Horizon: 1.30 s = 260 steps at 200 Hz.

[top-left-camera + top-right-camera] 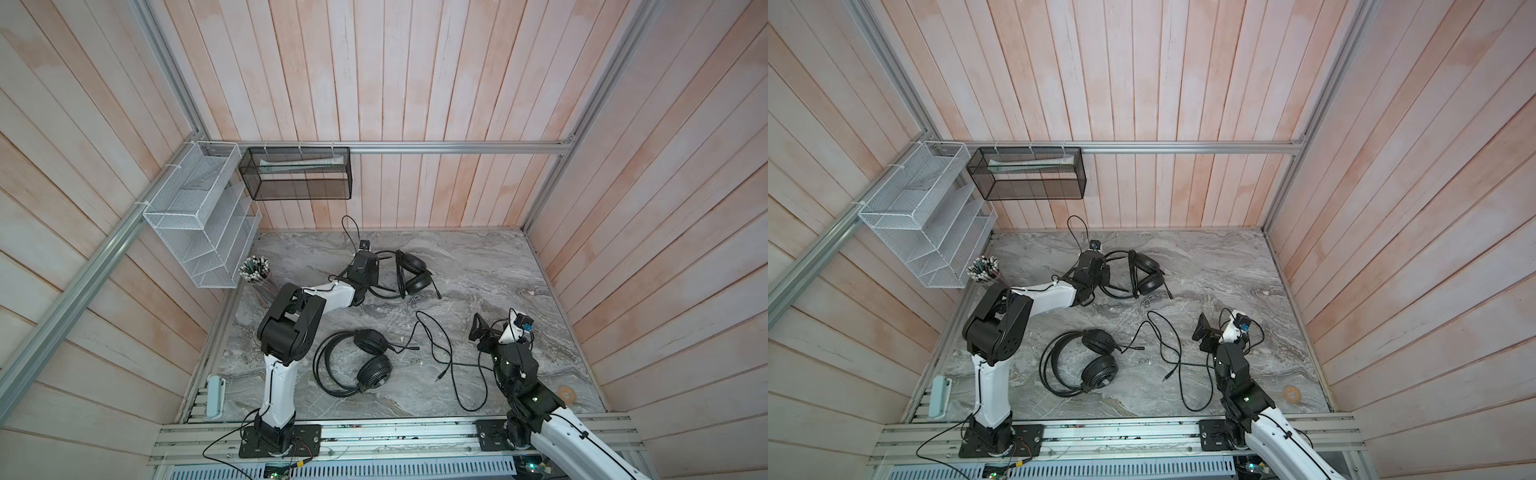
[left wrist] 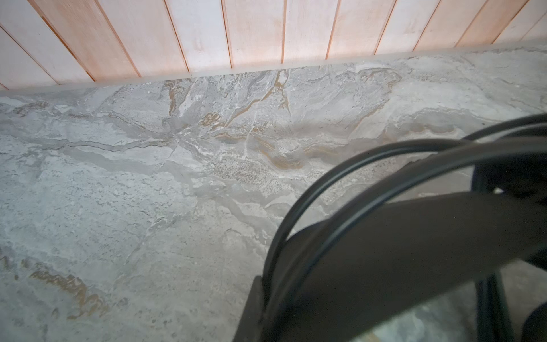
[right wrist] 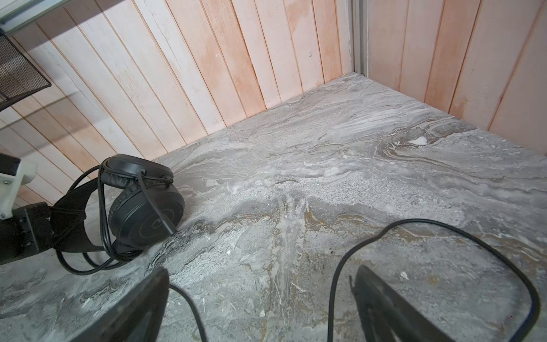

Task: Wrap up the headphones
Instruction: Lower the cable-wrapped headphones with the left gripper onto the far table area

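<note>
Two black headphones lie on the marble table [image 1: 478, 270]. The far pair [image 1: 415, 280] [image 1: 1148, 280] [image 3: 145, 213] has its cable wound around the earcups. My left gripper [image 1: 376, 270] [image 1: 1106, 272] [image 2: 284, 308] is shut on its headband [image 2: 384, 237], low over the table. The near pair [image 1: 374, 371] [image 1: 1099, 371] lies flat, and its loose cable [image 1: 440, 345] [image 1: 1167, 332] [image 3: 340, 266] snakes to the right. Above that cable my right gripper [image 1: 482, 332] [image 1: 1204, 332] [image 3: 260, 275] hovers open. A loop of the cable runs on the table between its fingers.
A cup of pens [image 1: 254, 270] stands at the table's far left. A white wire rack [image 1: 195, 220] and a black mesh basket [image 1: 297, 172] hang on the walls. A tape roll [image 1: 566, 394] lies near right and a pale green object [image 1: 215, 395] near left. Wooden walls enclose three sides.
</note>
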Tool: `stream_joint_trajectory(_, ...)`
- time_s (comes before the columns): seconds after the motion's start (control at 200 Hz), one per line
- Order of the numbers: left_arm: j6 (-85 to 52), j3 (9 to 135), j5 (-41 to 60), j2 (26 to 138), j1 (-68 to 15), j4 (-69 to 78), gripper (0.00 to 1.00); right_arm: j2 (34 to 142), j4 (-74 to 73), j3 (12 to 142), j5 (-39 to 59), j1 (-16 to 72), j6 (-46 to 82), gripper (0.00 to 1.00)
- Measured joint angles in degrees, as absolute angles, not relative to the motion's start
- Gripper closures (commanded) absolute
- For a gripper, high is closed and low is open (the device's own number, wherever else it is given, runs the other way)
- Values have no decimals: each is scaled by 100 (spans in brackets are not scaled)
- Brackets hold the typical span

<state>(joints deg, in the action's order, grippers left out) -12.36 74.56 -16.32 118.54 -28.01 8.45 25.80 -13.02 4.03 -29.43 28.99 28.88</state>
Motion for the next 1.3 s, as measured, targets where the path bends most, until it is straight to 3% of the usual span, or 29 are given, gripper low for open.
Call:
stream_joint_trajectory(0.415, -1350, 7592, -1492, 11863, -2801, 904, 69, 2626, -1415, 397, -2921, 2910, 2869, 2)
stream_joint_trajectory(1.165, -1470, 8276, -847, 12169, -2700, 38, 67, 2657, -1459, 368, -2886, 2912, 2869, 2)
stream_joint_trajectory(1.3, -1492, 8364, -740, 12261, -2700, -217, 60, 2657, -1459, 368, -2877, 2912, 2871, 2)
